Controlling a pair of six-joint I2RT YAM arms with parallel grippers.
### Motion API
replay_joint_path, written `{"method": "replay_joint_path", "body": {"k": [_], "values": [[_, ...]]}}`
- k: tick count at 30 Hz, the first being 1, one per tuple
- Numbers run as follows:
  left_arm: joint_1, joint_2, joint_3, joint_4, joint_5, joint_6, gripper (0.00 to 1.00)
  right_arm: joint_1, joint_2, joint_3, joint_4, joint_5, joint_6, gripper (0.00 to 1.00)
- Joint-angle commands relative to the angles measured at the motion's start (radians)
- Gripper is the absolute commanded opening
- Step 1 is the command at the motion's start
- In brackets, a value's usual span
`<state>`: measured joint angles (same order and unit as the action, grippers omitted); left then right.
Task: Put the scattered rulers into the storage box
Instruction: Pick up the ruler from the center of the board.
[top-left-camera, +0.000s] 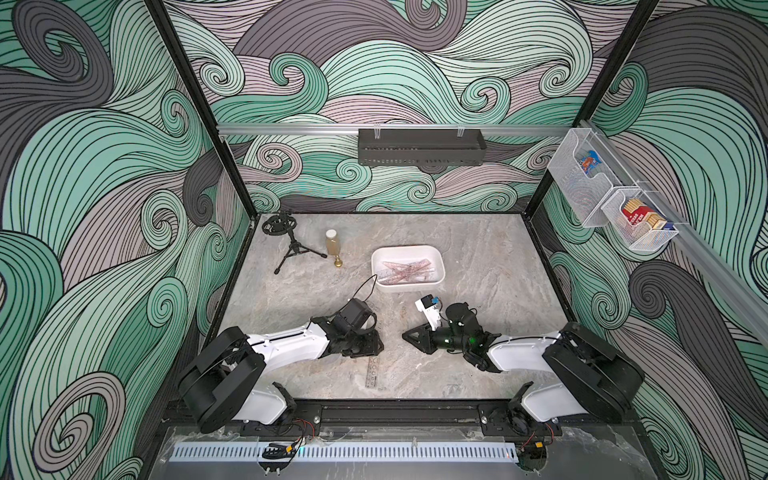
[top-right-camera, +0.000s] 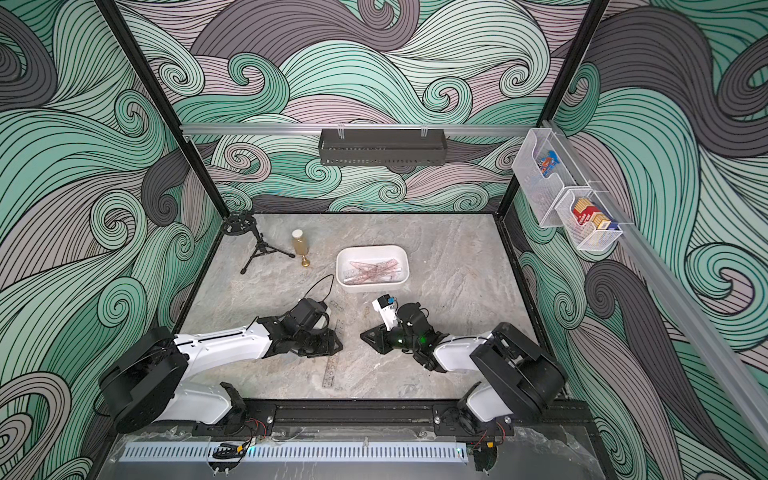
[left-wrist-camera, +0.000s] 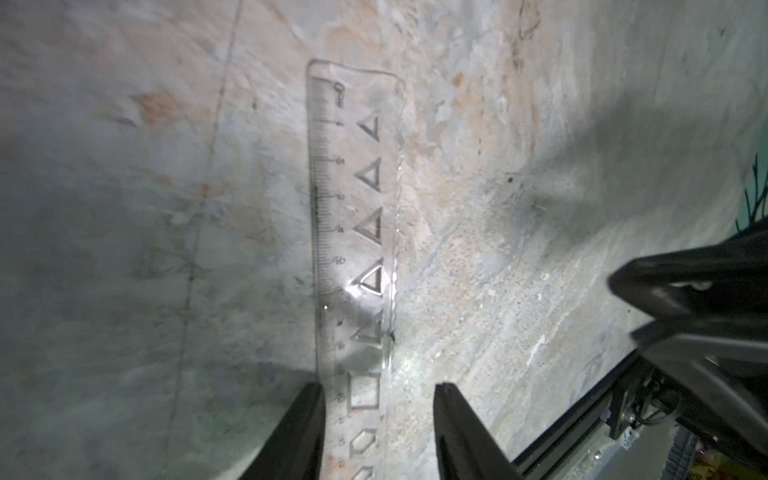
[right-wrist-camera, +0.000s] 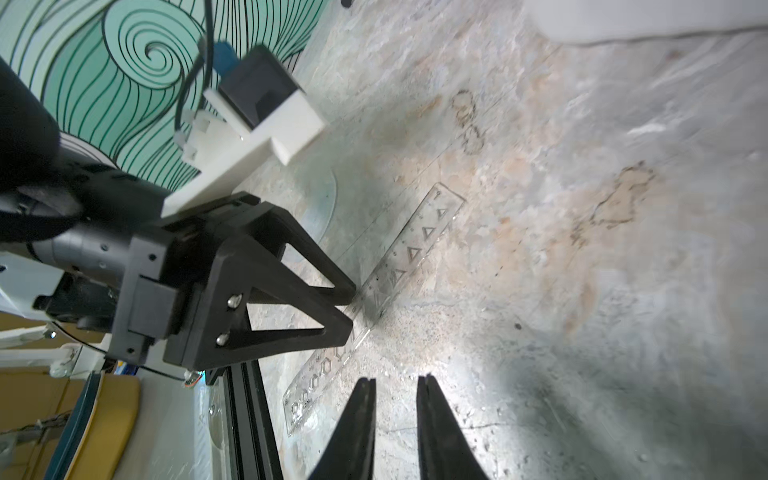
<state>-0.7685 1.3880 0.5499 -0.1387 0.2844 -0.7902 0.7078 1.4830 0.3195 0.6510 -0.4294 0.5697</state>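
A clear straight ruler (left-wrist-camera: 357, 208) with triangle and hexagon cut-outs lies flat on the stone table near the front edge, seen in both top views (top-left-camera: 372, 372) (top-right-camera: 331, 372). My left gripper (left-wrist-camera: 378, 386) is low over it and open. The ruler's near end runs between the fingers: one finger sits at its scale edge, the other stands well clear of it. The right wrist view shows the same ruler (right-wrist-camera: 399, 266) under the left gripper (right-wrist-camera: 351, 309). My right gripper (right-wrist-camera: 397, 379) hovers beside the ruler, narrowly open and empty. The white storage box (top-left-camera: 440, 266) holds pinkish rulers (top-left-camera: 405, 270).
A small black tripod (top-left-camera: 291, 245), a capped bottle (top-left-camera: 331, 243) and a brass piece (top-left-camera: 338, 262) stand at the back left. The black front rail (top-left-camera: 374, 409) runs just in front of the ruler. A black tray (top-left-camera: 419, 147) and wire baskets (top-left-camera: 602, 199) hang on the walls.
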Motion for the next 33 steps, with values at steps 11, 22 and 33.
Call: {"method": "replay_joint_path", "body": {"k": [11, 22, 33], "values": [[-0.012, 0.028, -0.062, 0.054, 0.135, -0.009, 0.46, 0.025, 0.178, 0.058, 0.056, -0.033, 0.09, 0.22], [-0.006, 0.176, 0.016, 0.112, 0.123, 0.03, 0.46, 0.025, 0.268, 0.119, 0.035, 0.009, 0.097, 0.22], [0.076, 0.227, 0.015, 0.158, 0.12, 0.085, 0.46, -0.006, 0.285, 0.124, 0.027, -0.002, 0.087, 0.22]]}}
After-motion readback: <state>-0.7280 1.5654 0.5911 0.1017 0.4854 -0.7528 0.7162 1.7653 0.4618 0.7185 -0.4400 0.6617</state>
